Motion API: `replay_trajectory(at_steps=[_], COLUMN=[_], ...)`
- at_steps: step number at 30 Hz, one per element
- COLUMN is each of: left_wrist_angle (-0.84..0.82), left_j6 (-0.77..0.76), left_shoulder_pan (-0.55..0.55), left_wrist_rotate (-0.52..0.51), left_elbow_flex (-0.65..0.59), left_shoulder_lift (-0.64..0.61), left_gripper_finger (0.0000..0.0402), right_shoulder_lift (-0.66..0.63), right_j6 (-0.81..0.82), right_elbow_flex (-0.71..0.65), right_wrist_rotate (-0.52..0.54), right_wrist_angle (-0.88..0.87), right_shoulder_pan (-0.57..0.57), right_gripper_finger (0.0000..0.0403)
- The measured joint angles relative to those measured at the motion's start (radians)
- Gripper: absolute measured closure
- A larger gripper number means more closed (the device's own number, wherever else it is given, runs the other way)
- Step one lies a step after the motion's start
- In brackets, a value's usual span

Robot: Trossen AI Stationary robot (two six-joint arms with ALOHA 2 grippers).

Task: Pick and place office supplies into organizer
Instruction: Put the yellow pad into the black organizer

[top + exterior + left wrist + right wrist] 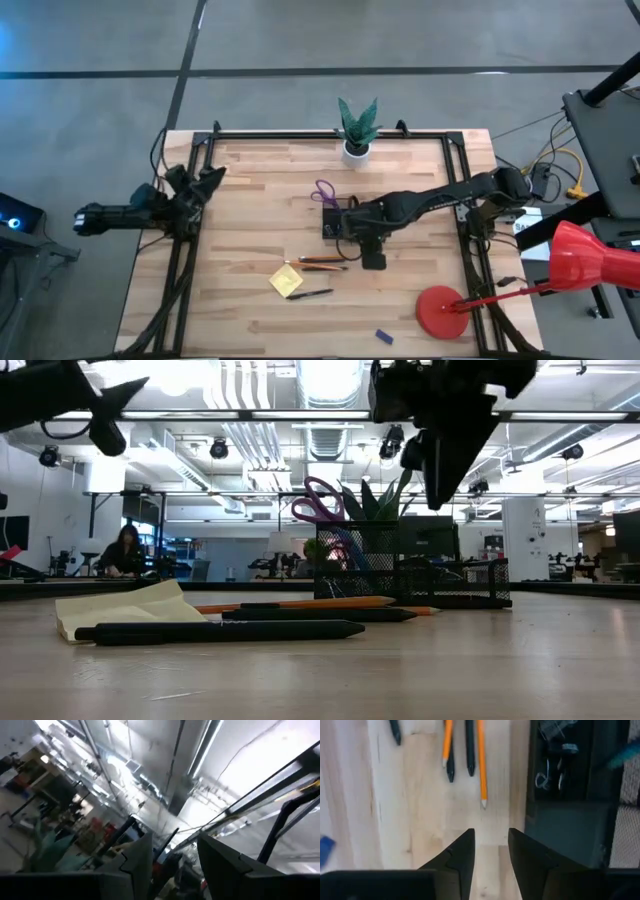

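Observation:
The black mesh organizer point(334, 224) stands mid-table with purple-handled scissors point(323, 191) upright in it, handles up. Near it lie two orange pencils and black pens point(322, 260), their tips showing in the right wrist view. A yellow sticky-note pad point(285, 280) and another black pen point(310, 294) lie nearer the front. A small blue block point(383, 336) rests near the front edge. My right gripper point(491, 834) hangs open above bare wood between the pens and the organizer point(570, 795), pointing down. My left gripper point(175, 840) is open, raised at the table's left edge, tilted up.
A potted green plant point(357, 130) stands at the far edge. A red lamp's round base point(442, 310) sits at the front right, its shade point(585, 262) reaching past the table's right edge. Bare wood lies at the front left and to the right of the organizer.

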Motion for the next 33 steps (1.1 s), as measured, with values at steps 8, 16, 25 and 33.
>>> replay_trajectory(at_steps=[8, 16, 25, 33], left_wrist_angle=[-0.292, -0.387, -0.395, -0.489], left_j6=[-0.089, -0.085, -0.088, -0.213], left_shoulder_pan=[0.000, 0.000, 0.000, 0.000], left_wrist_rotate=[0.095, 0.260, 0.499, 0.860], left_elbow_flex=[0.025, 0.026, 0.049, 0.084], left_shoulder_lift=[0.073, 0.188, 0.344, 0.458], left_gripper_finger=[0.0261, 0.0311, 0.0395, 0.0401], right_shoulder_lift=[0.045, 0.156, 0.149, 0.163], right_j6=[-0.123, -0.009, -0.008, -0.108], right_elbow_flex=[-0.053, -0.058, -0.047, 0.017], right_wrist_rotate=[-0.006, -0.008, -0.013, -0.003], right_wrist_angle=[0.072, 0.121, 0.188, 0.341], right_shoulder_pan=[0.017, 0.028, 0.080, 0.096], right_gripper_finger=[0.0279, 0.0308, 0.0360, 0.0359])
